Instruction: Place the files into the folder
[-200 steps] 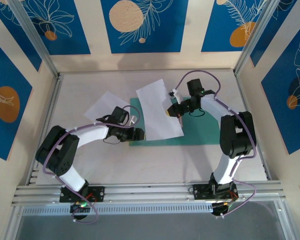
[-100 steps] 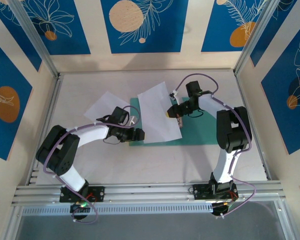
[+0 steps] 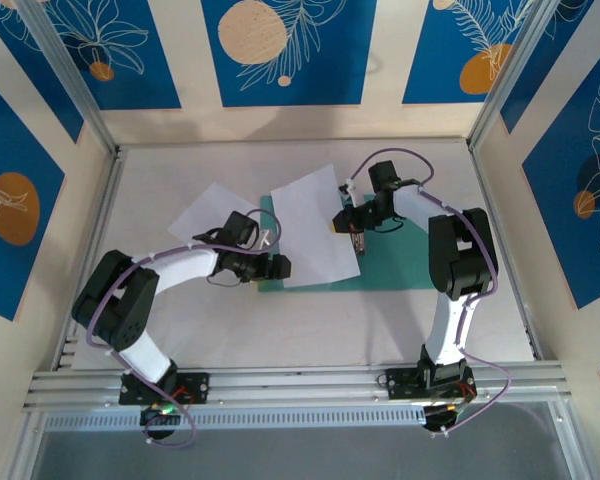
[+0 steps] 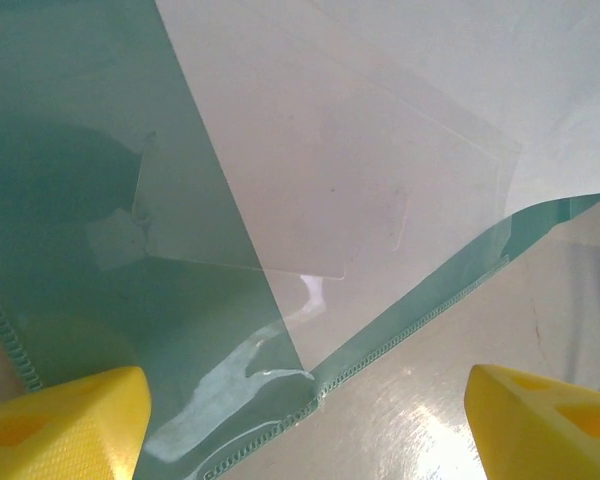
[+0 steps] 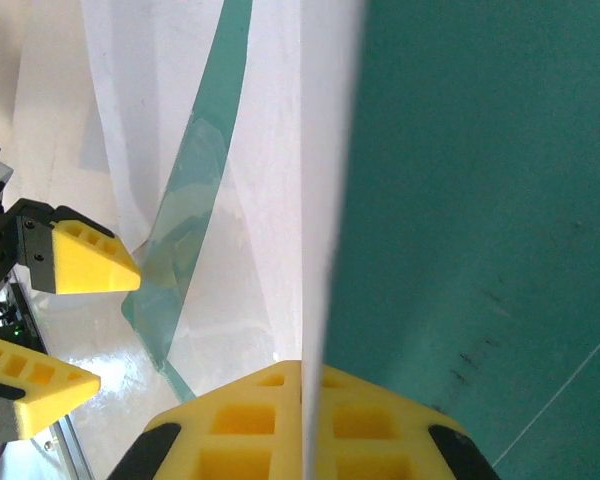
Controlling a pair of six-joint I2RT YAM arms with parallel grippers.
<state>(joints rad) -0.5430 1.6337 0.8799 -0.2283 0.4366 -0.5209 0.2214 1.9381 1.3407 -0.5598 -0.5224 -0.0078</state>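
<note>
Sheet point(image 3: 315, 225) slid over folder point(image 3: 400, 262); wrist view shows right claw point(image 5: 302, 400) pinching it.

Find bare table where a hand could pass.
Free: the near strip of table between the folder and the arm bases; the far strip along the back wall. Crowded: the middle, where the left gripper, right gripper and a sheet gather at the folder.

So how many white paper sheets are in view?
2. One sheet lies left of the folder; the other sheet lies across the folder, its edge pinched by the right gripper.
</note>
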